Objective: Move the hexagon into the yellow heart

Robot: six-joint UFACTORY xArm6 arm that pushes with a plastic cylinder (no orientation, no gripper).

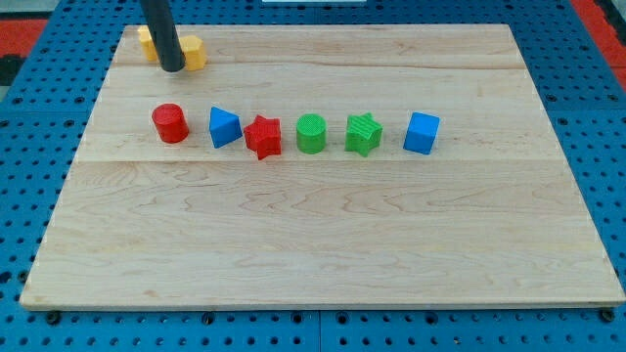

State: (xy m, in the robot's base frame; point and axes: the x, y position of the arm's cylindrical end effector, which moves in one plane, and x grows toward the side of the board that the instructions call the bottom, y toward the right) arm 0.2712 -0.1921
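Note:
Two yellow blocks lie close together at the board's top left corner. One yellow block (147, 41) shows to the left of my rod and the other yellow block (195, 52) to its right. The rod hides their inner parts, but the right one is the hexagon and the left one the heart; I cannot tell whether they touch. My tip (172, 67) rests on the board between them, at their near edge.
A row of blocks crosses the board's upper middle: a red cylinder (170, 123), a blue triangle (224, 127), a red star (262, 136), a green cylinder (311, 133), a green star (363, 133) and a blue cube (422, 132). The wooden board (323, 244) lies on a blue pegboard.

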